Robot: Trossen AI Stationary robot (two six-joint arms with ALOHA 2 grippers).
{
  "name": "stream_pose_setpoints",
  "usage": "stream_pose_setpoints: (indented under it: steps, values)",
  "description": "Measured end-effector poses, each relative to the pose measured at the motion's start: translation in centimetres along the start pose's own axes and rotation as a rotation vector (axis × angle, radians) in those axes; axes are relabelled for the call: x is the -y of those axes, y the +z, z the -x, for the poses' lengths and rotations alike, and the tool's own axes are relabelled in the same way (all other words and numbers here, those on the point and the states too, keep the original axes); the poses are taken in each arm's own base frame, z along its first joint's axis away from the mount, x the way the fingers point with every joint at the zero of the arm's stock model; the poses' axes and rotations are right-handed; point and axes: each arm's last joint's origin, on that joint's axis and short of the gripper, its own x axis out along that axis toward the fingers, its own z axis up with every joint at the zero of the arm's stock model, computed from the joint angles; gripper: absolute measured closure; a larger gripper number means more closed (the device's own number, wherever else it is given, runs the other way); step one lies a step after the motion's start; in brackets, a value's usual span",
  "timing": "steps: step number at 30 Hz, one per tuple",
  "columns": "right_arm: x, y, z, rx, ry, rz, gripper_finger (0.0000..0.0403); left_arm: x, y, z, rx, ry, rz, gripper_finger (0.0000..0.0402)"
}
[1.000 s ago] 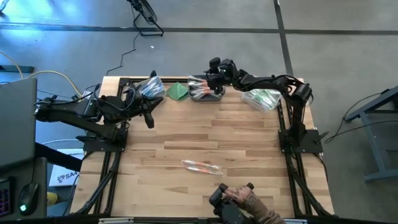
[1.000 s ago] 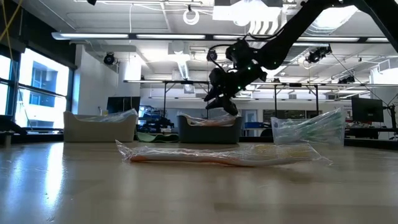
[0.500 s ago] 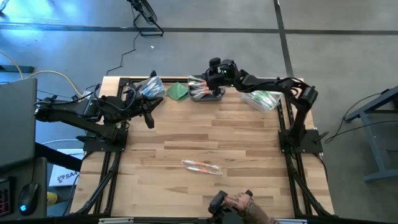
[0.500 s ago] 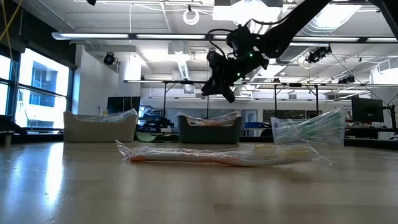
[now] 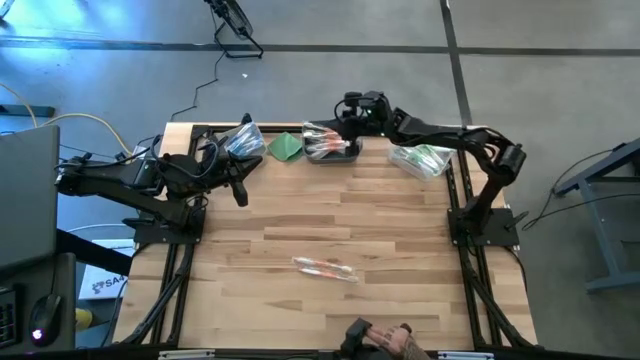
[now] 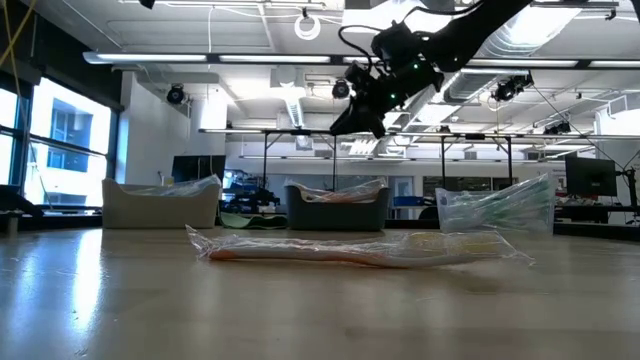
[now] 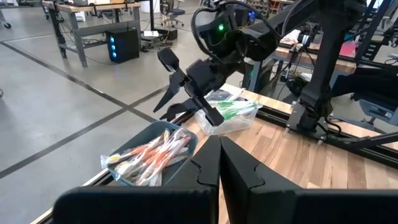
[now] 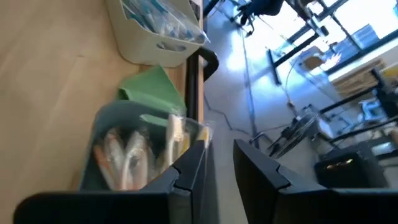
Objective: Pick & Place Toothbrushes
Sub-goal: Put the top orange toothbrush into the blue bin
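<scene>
A see-through packet of toothbrushes with orange parts [image 5: 325, 267] lies flat on the table's near middle [image 6: 360, 248]. Three bins stand along the far edge. The pale left bin [image 5: 243, 140] holds blue ones, the dark middle bin [image 5: 330, 148] orange ones [image 8: 124, 158], and the clear right bin [image 5: 420, 158] green ones. My right gripper [image 5: 346, 104] hangs high above the dark bin's far side [image 6: 347, 124]. Its fingers stand apart with nothing between them [image 8: 219, 155]. My left gripper [image 5: 241, 194] waits shut over the table's left part [image 7: 219, 144].
A folded green cloth [image 5: 286, 147] lies between the left and middle bins. At the table's near edge a person's hand [image 5: 395, 340] holds a dark device. The bare wood [image 5: 300, 215] between the bins and the packet gives free room.
My right gripper has risen from just over the dark bin to well above it, drifting toward the far edge and rolling about its own axis. The person's hand at the near edge has drawn back, almost out of the picture.
</scene>
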Motion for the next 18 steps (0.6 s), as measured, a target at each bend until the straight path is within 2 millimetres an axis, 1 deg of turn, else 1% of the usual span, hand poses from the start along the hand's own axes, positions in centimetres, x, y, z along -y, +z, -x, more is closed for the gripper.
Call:
stream_pose_setpoints:
  steps: [6, 13, 18]
  values:
    - [-0.3, 0.9, 0.8, 0.002, 0.018, -0.060, 0.0328, 0.0, 0.0, 0.0, -0.001, 0.000, -0.001, 0.0401]
    - [-1.9, 2.4, 1.7, -0.024, 0.104, -0.096, 0.0328, 0.1, -0.1, 0.0, -0.010, -0.029, -0.002, 0.0401]
    - [-3.3, 3.0, 1.7, -0.048, 0.165, -0.145, 0.0328, 0.1, -0.1, 0.0, -0.010, -0.029, 0.000, 0.0401]
